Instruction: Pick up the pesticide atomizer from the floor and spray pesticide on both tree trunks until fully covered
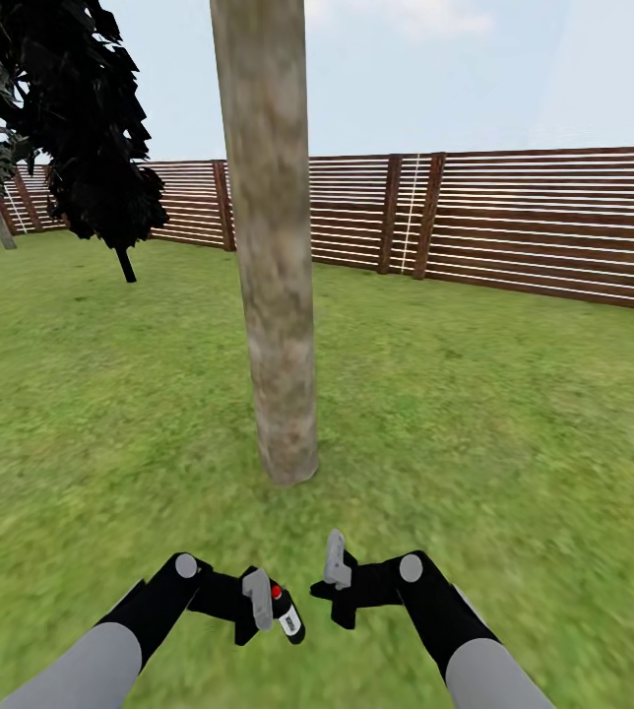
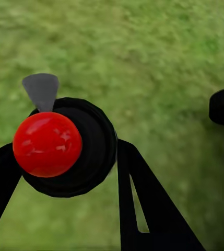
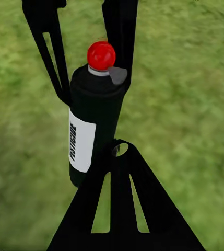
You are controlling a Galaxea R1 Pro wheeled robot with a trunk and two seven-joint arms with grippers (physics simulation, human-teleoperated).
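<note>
One tree trunk, thick with mottled beige-grey bark, rises from the grass floor straight ahead; its crown is out of frame. The pesticide atomizer is a small black bottle with a red cap and a white label. My left gripper is shut on it low in the head view, a short way in front of the trunk's foot. The left wrist view looks down on the red cap between the left gripper's black fingers. My right gripper is shut on nothing just right of the bottle.
A brown slatted fence runs across the back of the lawn. A black-foliaged narrow tree stands at the far left, with a thin grey trunk behind it. Open grass lies on both sides of the thick trunk.
</note>
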